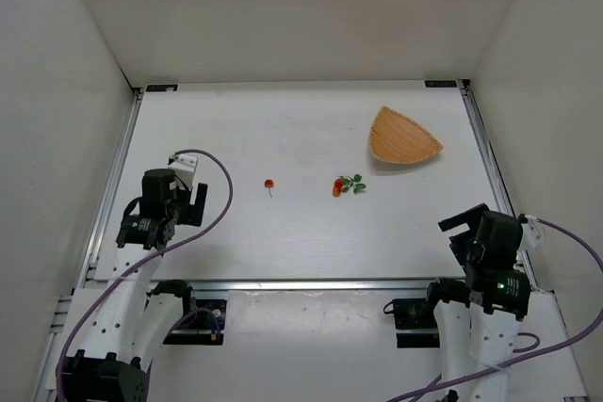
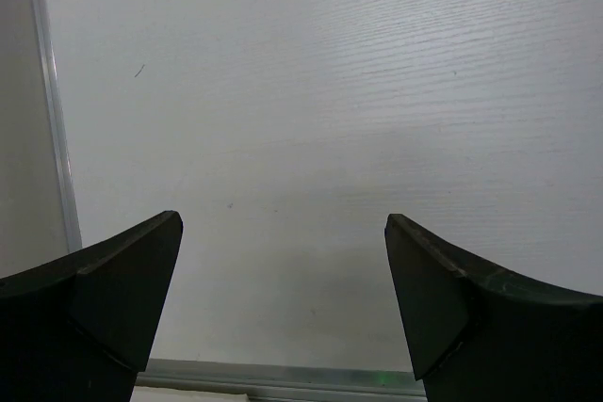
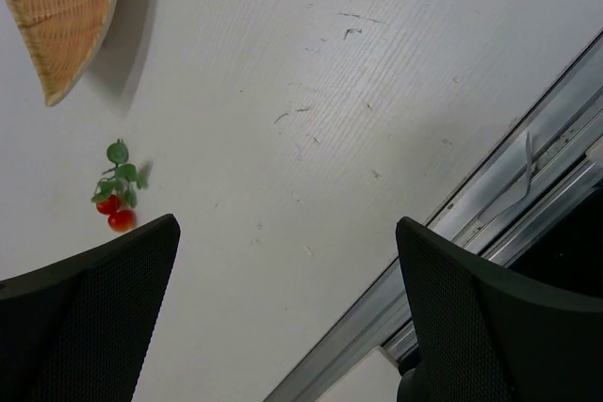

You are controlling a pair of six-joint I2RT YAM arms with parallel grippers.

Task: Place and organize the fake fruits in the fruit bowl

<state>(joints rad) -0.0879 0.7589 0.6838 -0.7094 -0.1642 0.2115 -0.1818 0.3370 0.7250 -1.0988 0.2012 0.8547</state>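
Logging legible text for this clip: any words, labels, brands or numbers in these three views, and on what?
None readable. The fruit bowl, cherry, leafy berry and table carry no print. The left claw and right claw are plain black. Any marking on the arms is too small to tell.

- The left arm sits folded low over the near left edge of the bench, wrist tipped downward, its jaws spread wide and empty.
- The right arm crouches at the near right corner, jaws equally wide apart and empty.
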